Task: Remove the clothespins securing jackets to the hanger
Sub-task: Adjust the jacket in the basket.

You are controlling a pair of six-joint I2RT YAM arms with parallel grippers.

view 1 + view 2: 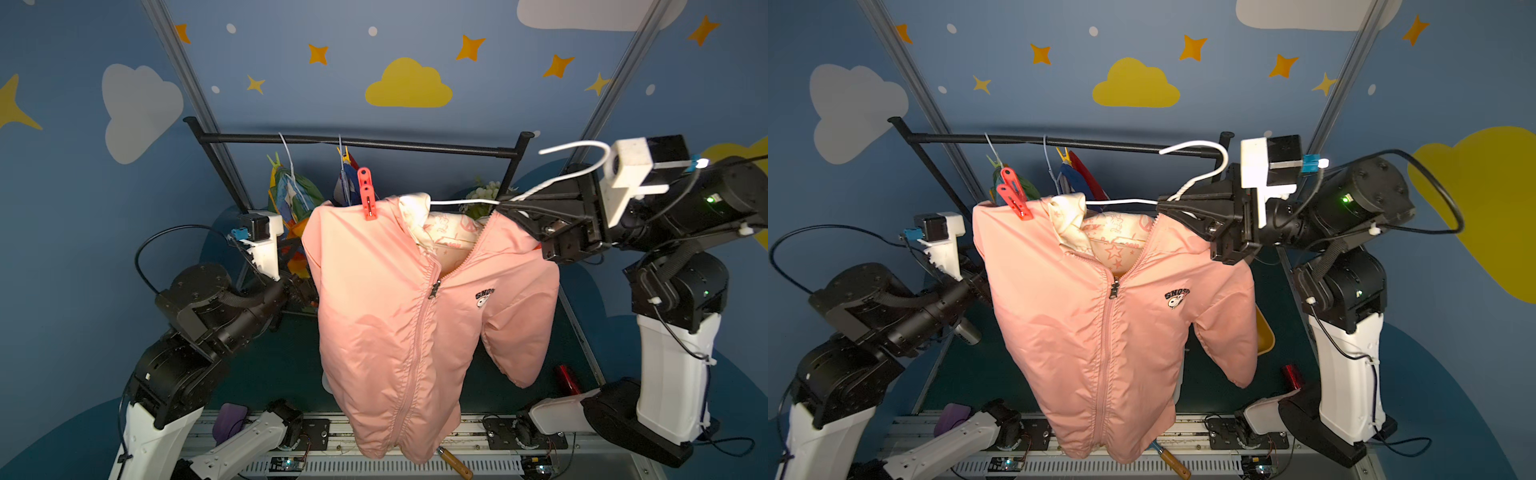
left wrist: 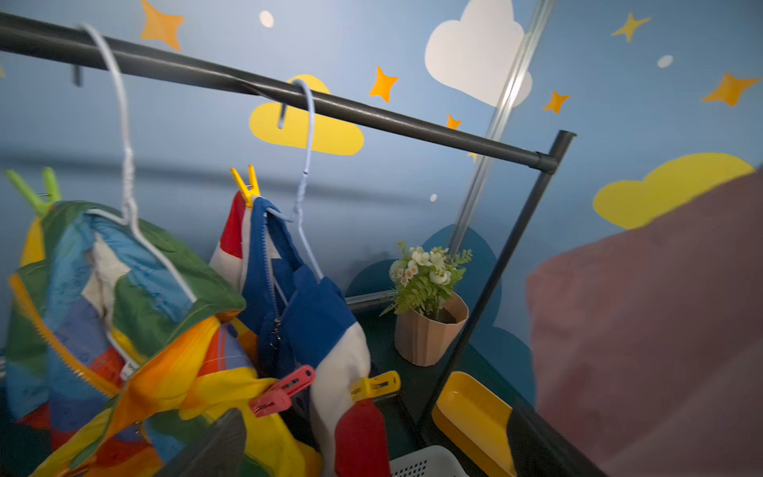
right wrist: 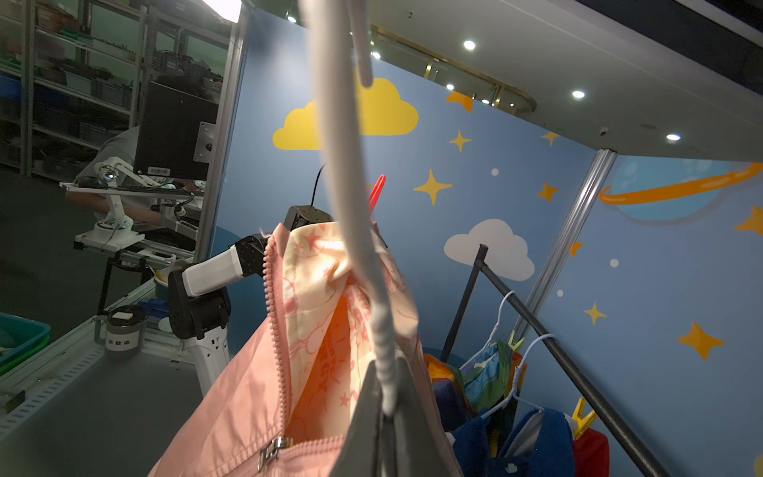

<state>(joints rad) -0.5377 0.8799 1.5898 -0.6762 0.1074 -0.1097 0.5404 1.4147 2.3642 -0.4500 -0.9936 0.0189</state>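
Nearest the camera hung the pink jacket (image 1: 395,311), zip half open, clear of the rail and filling the middle of both top views. At 2 o'clock from its zip pull the right gripper (image 1: 505,203) was clamped on the neck of the white hanger (image 1: 582,145) and carried the whole garment. At 11 o'clock from the zip pull 1 red clothespin (image 1: 366,193) stood upright, pinching the shoulder to the hanger; the opposite shoulder was hidden under the gripper. At 9 o'clock the left gripper (image 1: 300,289) sat low behind the sleeve edge, its jaws wide apart and empty in the left wrist view. The step in hand looked like presenting this jacket for unpinning. The next move probably called for the left arm to rise, squeeze the peg's tails and lift it off. Farther back, the rainbow jacket (image 2: 124,309) and the blue, white and red jacket (image 2: 313,322) hung on the black rail (image 2: 371,111) with 4 pegs showing.
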